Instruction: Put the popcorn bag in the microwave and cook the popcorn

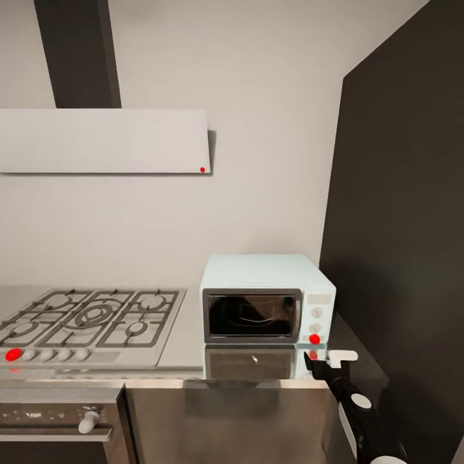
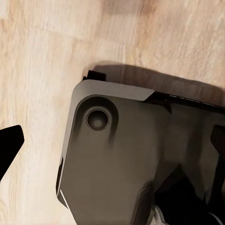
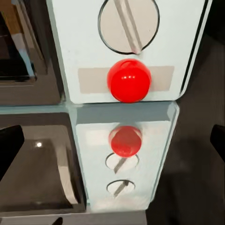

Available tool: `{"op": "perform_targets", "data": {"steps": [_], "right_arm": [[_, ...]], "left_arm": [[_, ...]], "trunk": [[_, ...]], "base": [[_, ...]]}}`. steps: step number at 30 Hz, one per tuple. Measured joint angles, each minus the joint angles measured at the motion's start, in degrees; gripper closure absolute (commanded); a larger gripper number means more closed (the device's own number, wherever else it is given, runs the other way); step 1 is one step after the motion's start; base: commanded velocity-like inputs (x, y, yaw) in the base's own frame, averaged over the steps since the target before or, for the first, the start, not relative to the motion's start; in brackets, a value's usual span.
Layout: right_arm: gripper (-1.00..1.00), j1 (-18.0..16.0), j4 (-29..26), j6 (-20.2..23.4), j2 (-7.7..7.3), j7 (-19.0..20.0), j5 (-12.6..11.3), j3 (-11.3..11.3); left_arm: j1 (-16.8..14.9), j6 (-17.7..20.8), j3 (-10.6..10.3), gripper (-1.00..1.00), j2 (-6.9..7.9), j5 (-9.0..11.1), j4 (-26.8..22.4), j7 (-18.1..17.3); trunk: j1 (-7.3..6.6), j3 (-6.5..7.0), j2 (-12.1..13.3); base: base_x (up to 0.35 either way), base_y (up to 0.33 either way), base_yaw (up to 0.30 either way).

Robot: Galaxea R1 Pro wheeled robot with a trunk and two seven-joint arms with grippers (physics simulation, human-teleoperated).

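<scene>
At the right end of the surface (image 1: 187,335), hard against the dark side wall, sits one mint-blue microwave (image 1: 264,299), door closed, interior dark behind the glass; whether the popcorn bag is inside I cannot tell. Right gripper (image 1: 325,362) hangs just in front of the microwave's lower right corner, near the red button (image 1: 314,339). In the right wrist view that red button (image 3: 129,80) sits dead ahead under a round knob (image 3: 129,23), with its mirror image below on the steel surface. Right gripper's fingers (image 3: 9,147) sit wide apart at the frame edges, nothing between them.

Judgement: step in hand looks like starting the heat cycle. Next move calls for a short, straight push forward, fingertip centred on the button, without knocking the knob above.

Left gripper's state I cannot tell; its wrist view has wooden floor (image 2: 42,70) and the robot's base (image 2: 140,164).

Counts: one microwave, two knobs, one red button on it, one gas hob (image 1: 90,322) at the surface's left, one range hood (image 1: 103,140).
</scene>
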Motion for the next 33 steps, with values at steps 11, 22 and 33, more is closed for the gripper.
{"op": "perform_targets", "data": {"steps": [11,22,33], "right_arm": [[-1.0,0.0,1.9,0.0,-2.09,0.0,0.1,-0.5],[-1.0,0.0,5.2,-1.8,-2.1,0.0,0.1,-0.4],[-1.0,0.0,6.0,-3.4,-2.8,-0.1,0.1,-0.4]], "left_arm": [[0.0,0.0,0.0,-1.0,-0.04,0.0,0.0,0.0],[0.0,0.0,0.0,-1.0,-0.08,0.0,0.0,0.0],[0.0,0.0,0.0,-1.0,-0.08,0.0,0.0,0.0]], "trunk": [[0.01,0.0,0.0],[0.0,0.0,0.0],[0.0,0.0,0.0]], "base": [[0.003,0.0,0.0],[0.148,0.0,0.0],[0.006,0.0,0.0]]}}
